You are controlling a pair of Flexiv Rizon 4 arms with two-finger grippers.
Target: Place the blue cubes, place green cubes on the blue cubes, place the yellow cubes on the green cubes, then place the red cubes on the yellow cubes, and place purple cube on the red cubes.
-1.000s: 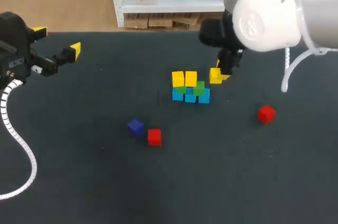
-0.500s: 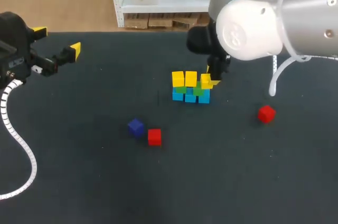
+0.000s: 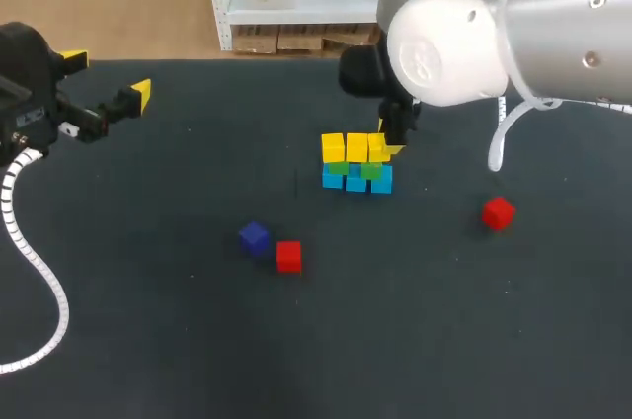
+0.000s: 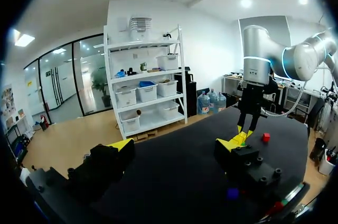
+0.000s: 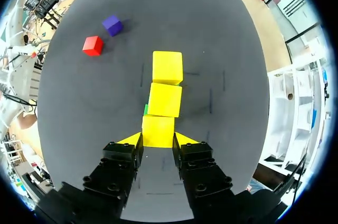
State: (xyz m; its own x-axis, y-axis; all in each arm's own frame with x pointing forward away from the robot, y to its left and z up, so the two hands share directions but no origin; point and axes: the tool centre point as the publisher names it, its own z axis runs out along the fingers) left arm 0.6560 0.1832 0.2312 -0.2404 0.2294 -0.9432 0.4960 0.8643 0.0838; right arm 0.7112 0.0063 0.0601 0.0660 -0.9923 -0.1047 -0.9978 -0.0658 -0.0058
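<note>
Head view: right arm (image 3: 464, 34) upright, fingers (image 5: 130, 140) pinching yellow cube (image 3: 378, 148)

Yellow cube (image 3: 377, 148) now atop green cube (image 3: 372, 170)

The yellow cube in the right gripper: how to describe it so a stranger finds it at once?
In the middle of the dark table stands a small stack: blue cubes, green cubes on them, a row of three yellow on top. The held yellow cube ends that row on the right; only it is clamped between the fingers of the right gripper.
</note>
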